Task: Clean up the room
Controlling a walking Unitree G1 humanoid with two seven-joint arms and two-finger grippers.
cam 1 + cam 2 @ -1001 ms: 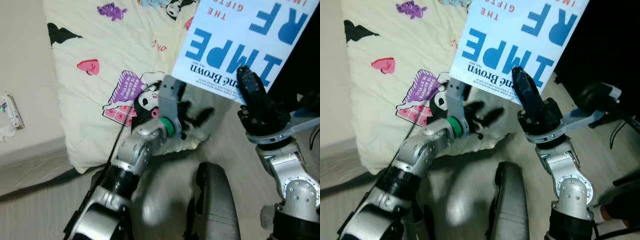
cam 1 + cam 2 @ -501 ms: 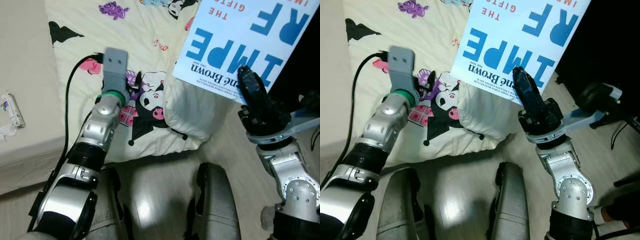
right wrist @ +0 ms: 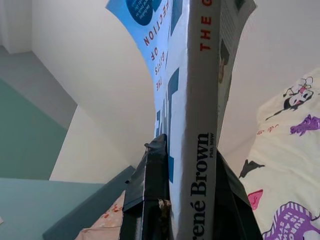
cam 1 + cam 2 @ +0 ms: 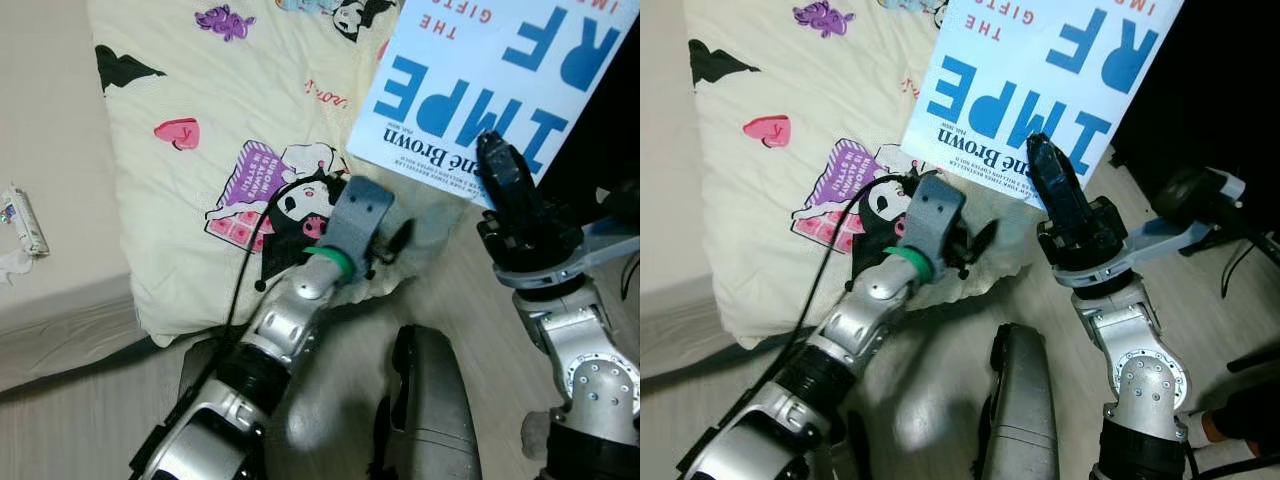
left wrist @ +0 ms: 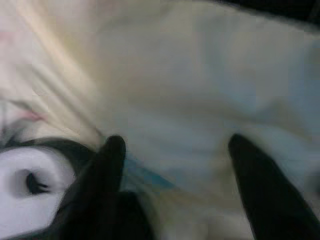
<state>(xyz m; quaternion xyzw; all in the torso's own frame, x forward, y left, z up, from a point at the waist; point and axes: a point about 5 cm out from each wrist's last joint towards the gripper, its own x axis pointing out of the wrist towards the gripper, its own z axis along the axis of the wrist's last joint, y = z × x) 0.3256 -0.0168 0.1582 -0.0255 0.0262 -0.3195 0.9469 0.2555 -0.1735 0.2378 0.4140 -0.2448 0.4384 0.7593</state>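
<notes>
Blanket (image 4: 230, 120) spread over a bed (image 4: 60, 420), reaching the left and far parts of the scene. Left hand (image 4: 385, 245) at the blanket's near right corner, fingers apart and touching the fabric. Book (image 4: 490, 70) above the blanket's right edge, clamped at its near edge by the right hand (image 4: 500, 165). Small packet (image 4: 25, 222) on the bed beyond the blanket's left edge.

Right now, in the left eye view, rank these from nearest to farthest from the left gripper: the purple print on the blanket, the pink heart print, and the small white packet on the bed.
From the left gripper:
1. Purple print, just to its left on the blanket.
2. Pink heart print, further left and up the blanket.
3. White packet, off the blanket at the far left.
</notes>
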